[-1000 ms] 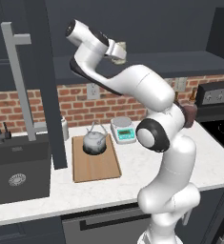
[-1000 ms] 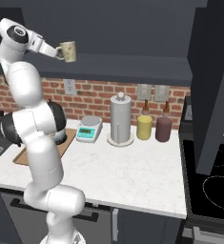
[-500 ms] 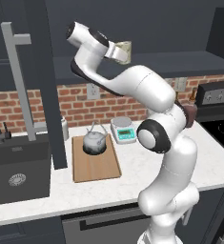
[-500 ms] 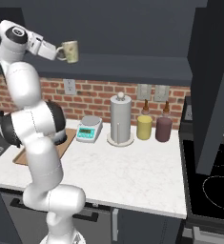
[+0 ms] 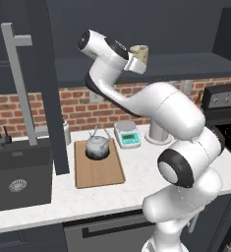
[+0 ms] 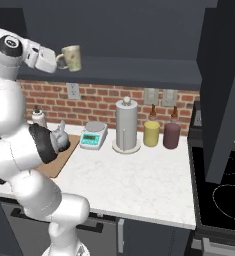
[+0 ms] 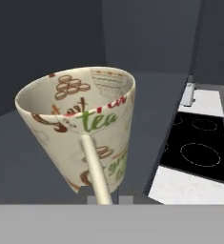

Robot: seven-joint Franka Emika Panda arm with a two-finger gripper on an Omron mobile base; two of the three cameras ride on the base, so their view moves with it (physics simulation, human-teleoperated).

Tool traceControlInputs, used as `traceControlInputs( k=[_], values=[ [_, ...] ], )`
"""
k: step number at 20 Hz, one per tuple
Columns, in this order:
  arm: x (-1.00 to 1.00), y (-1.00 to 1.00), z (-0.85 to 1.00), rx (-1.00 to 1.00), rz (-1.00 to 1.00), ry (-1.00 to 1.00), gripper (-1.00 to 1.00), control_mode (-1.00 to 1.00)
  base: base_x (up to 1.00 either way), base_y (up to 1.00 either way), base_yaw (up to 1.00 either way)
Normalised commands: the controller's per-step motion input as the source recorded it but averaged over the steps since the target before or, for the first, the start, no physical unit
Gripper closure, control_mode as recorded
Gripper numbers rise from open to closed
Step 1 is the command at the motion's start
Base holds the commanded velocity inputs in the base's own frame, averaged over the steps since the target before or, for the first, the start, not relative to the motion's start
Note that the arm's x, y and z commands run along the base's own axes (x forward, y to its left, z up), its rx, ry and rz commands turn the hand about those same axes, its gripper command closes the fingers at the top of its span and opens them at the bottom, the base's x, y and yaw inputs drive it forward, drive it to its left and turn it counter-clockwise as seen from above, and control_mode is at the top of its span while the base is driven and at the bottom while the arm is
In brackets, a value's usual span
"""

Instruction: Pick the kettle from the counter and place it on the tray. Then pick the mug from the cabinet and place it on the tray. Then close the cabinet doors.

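The pincer is closed on the handle of the mug, holding it high in front of the cabinet, while far below it the kettle stands on the tray.

You are looking at the counter, a white speckled worktop, with the tray lying flat near its middle and the kettle standing on the tray's far end. At the tray's 2 o'clock sits the kitchen scale, and at about 3 o'clock from the scale stand the paper-towel holder, the yellow canister and the dark red canister in a row. The sink is set in at the tray's 9 o'clock.
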Motion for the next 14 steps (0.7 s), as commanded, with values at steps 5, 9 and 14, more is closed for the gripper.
traceControlInputs(
  k=[5,9,14],
  values=[
    [-1.0,-0.45,0.0,0.02,0.28,-0.1,1.0,-1.0,0.0,0.0,0.0],
    [-1.0,-0.19,0.0,0.01,0.41,-0.01,1.0,-1.0,0.0,0.0,0.0],
    [-1.0,-0.01,0.0,0.0,0.54,0.0,1.0,-1.0,0.0,0.0,0.0]
  ],
)
